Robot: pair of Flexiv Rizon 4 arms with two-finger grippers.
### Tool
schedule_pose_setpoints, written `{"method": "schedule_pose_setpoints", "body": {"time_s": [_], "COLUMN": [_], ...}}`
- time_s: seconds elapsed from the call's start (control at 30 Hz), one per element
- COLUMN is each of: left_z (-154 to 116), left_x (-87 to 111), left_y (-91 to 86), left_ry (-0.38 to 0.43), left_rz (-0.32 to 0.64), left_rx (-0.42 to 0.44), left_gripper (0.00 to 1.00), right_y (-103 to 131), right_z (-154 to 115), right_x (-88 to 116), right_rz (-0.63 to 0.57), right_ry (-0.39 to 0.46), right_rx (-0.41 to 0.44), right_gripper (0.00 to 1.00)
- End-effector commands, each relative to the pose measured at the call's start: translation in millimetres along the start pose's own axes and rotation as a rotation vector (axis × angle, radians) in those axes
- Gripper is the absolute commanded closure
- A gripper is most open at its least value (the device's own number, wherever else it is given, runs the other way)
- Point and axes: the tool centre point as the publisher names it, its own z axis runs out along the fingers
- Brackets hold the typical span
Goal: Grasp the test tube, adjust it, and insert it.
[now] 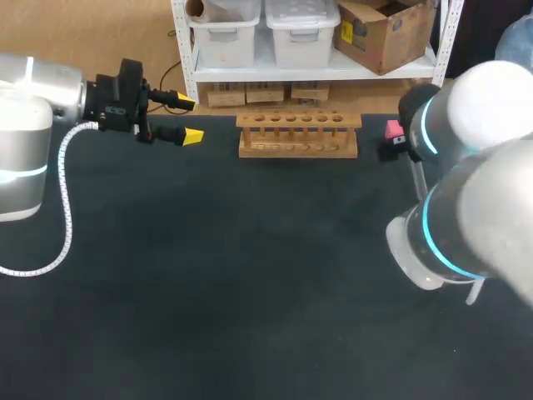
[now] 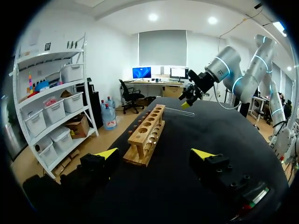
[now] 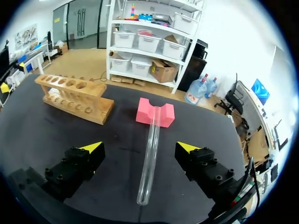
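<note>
A clear test tube lies on the black table, its far end resting in the notch of a pink block. My right gripper hangs open above it, the tube running between the yellow-tipped fingers without touching either. The wooden rack with its row of holes stands at the table's far edge; it is beside the pink block. My left gripper is open and holds nothing, hovering left of the rack. From the left wrist, the rack is ahead of the left gripper, with the tube beyond it.
My right arm fills the right side of the head view and hides its own gripper there. A white coiled cable hangs from the left arm. Bare black table stretches in front of the rack.
</note>
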Motion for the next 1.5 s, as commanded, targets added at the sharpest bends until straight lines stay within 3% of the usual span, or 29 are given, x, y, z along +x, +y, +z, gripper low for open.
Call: {"method": "schedule_pose_setpoints", "body": {"time_s": [0.03, 0.4, 0.67, 1.5], "left_z": [0, 0, 0, 0], "left_x": [0.6, 0.6, 0.6, 0.6], "left_y": [-2.0, -2.0, -2.0, -2.0], "left_ry": [-0.002, -0.002, -0.002, -0.002], "left_rz": [0.001, 0.001, 0.001, 0.001], "left_rx": [-0.006, -0.006, -0.006, -0.006], "left_gripper": [0.0, 0.0, 0.0, 0.0], "right_y": [2, 1, 1, -8], "right_z": [13, 32, 37, 53], "right_x": [0, 3, 2, 12], "right_rz": [0.013, 0.045, 0.036, 0.079], "right_ry": [-0.007, 0.013, 0.009, 0.029], "right_rx": [0.279, 0.107, -0.068, -0.216], "right_gripper": [0.0, 0.0, 0.0, 0.0]}}
